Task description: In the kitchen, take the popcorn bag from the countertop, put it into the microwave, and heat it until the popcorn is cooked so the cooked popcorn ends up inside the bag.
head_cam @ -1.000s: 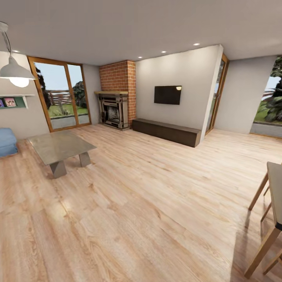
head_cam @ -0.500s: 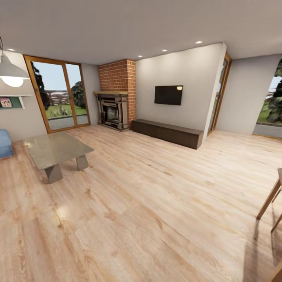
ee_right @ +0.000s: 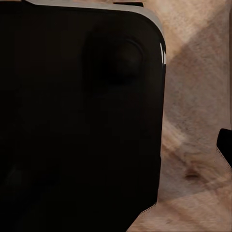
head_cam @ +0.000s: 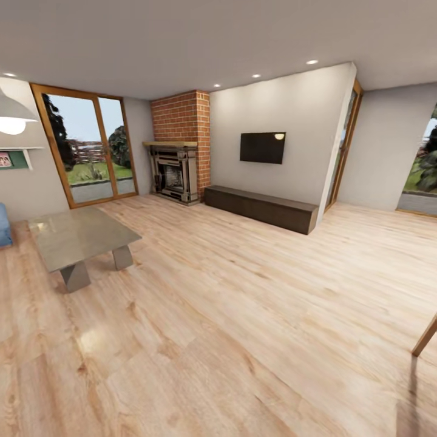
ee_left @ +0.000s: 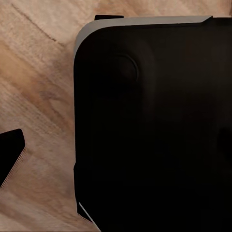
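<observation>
Am facing living room: wood floor, coffee table, brick fireplace, wall TV, low bench. Popcorn bag, microwave, countertop: location unknown, kitchen likely elsewhere. Wrist cameras facing own dark base; can't tell either hand's spread.

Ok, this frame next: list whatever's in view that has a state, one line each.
TV: screen dark, off.
Pendant lamp: lit.
Ceiling spots: lit.
Fireplace: no flame visible.
Glass doors: look shut.
Coffee table: upright, nothing on top.
Bench: upright against the wall, top bare.
</observation>
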You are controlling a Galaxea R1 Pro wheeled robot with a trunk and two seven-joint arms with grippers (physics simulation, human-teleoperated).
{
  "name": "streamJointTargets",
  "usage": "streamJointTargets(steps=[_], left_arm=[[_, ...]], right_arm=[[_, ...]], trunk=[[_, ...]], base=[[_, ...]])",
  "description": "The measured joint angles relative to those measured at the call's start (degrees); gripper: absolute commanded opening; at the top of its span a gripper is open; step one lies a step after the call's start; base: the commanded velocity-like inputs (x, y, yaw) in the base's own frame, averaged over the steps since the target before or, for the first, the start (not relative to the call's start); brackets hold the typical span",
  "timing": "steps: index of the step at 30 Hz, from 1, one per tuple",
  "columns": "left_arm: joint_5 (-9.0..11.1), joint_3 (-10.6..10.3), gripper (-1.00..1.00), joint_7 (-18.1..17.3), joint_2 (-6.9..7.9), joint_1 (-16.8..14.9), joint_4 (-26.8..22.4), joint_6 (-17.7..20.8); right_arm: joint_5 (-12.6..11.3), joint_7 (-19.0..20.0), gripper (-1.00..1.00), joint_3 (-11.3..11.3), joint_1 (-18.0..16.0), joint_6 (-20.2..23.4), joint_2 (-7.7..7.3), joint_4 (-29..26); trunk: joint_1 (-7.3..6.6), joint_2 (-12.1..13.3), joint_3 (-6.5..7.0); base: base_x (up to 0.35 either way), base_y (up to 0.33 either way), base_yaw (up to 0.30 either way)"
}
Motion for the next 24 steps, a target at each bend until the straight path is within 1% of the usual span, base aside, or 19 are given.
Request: streamJointTargets(steps=[2, 6, 8, 24], left_arm=[[0.0, 0.0, 1.00, 0.0, 0.00, 0.0, 0.0, 0.0], [0.1, 0.1, 1.00, 0.0, 0.00, 0.0, 0.0, 0.0], [0.1, 0.1, 1.00, 0.0, 0.00, 0.0, 0.0, 0.0], [0.1, 0.2, 1.00, 0.0, 0.00, 0.0, 0.0, -0.1]], right_arm=[[-0.1, 0.0, 1.00, 0.0, 0.0, -0.1, 0.00, 0.0], [-0.5, 0.0, 1.00, -0.1, 0.0, -2.3, 0.00, 0.3], [-0.5, 0.0, 1.00, -0.2, 0.0, -2.8, 0.00, 0.3], [-0.5, 0.0, 1.00, -0.2, 0.0, -3.1, 0.00, 0.3]], trunk=[[0.00, 0.0, 0.00], [0.00, 0.0, 0.00], [0.00, 0.0, 0.00], [0.00, 0.0, 0.00]], base=[[0.322, 0.000, 0.000], [0.322, 0.000, -0.009], [0.322, 0.000, -0.122], [0.322, 0.000, -0.234]])
